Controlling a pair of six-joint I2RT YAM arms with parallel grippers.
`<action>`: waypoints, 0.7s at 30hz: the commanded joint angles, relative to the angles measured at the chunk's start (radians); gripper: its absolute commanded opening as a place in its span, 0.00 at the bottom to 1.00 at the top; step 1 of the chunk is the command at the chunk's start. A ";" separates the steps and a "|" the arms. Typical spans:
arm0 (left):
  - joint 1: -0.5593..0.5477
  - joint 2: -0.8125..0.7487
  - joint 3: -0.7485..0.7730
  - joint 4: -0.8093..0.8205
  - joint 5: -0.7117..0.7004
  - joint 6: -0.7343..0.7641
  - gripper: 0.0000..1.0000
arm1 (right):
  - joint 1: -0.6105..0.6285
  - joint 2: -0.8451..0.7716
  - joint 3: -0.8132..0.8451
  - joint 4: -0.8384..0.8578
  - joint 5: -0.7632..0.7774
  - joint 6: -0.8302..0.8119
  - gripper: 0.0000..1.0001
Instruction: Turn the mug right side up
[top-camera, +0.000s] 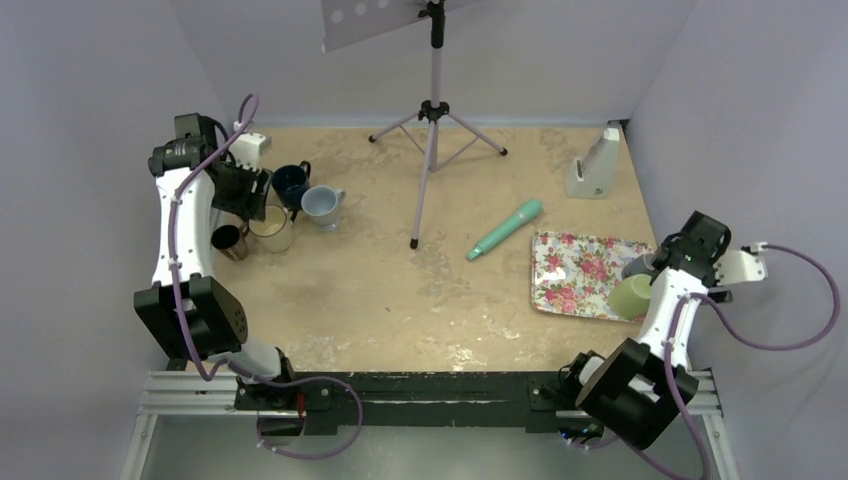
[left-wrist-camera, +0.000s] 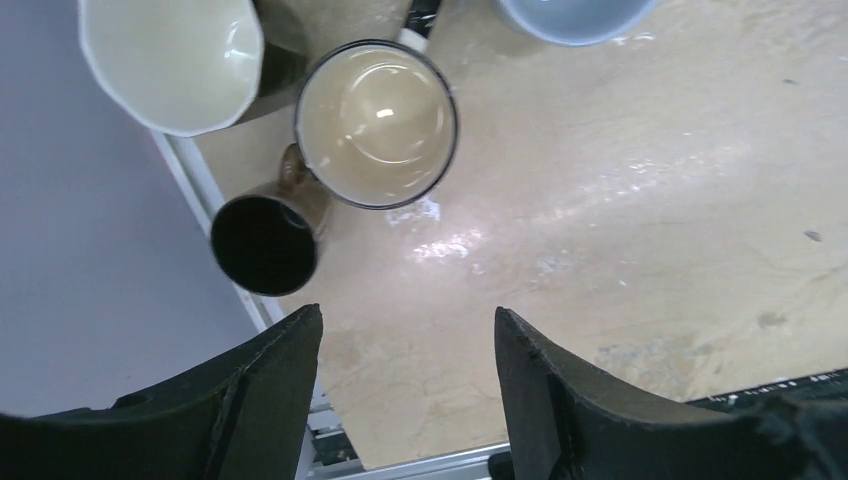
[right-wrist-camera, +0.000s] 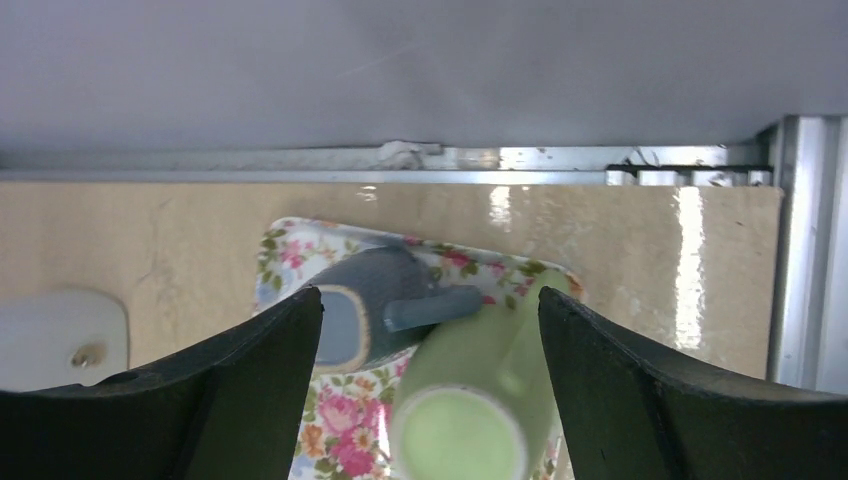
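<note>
Two tipped mugs, green mug (right-wrist-camera: 480, 420) and grey mug (right-wrist-camera: 385, 275), are seen on floral tray (top-camera: 575, 270), lower right. Left tool (left-wrist-camera: 405, 315), right tool (right-wrist-camera: 428, 300): spread, empty. Approach is judged; closure on green mug is needed.

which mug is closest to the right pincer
The pale green mug on the floral tray, showing between the right pincer fingers; the grey mug lies just beyond it, the rest stand by the left arm.
</note>
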 joint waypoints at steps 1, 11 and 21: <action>-0.052 -0.056 0.001 -0.060 0.087 -0.055 0.68 | -0.092 -0.035 -0.050 -0.020 0.001 0.114 0.82; -0.098 -0.075 -0.029 -0.047 0.093 -0.072 0.69 | -0.216 0.053 -0.103 -0.001 -0.164 0.139 0.81; -0.100 -0.084 -0.018 -0.034 0.116 -0.085 0.69 | -0.215 0.136 -0.174 0.034 -0.182 0.144 0.78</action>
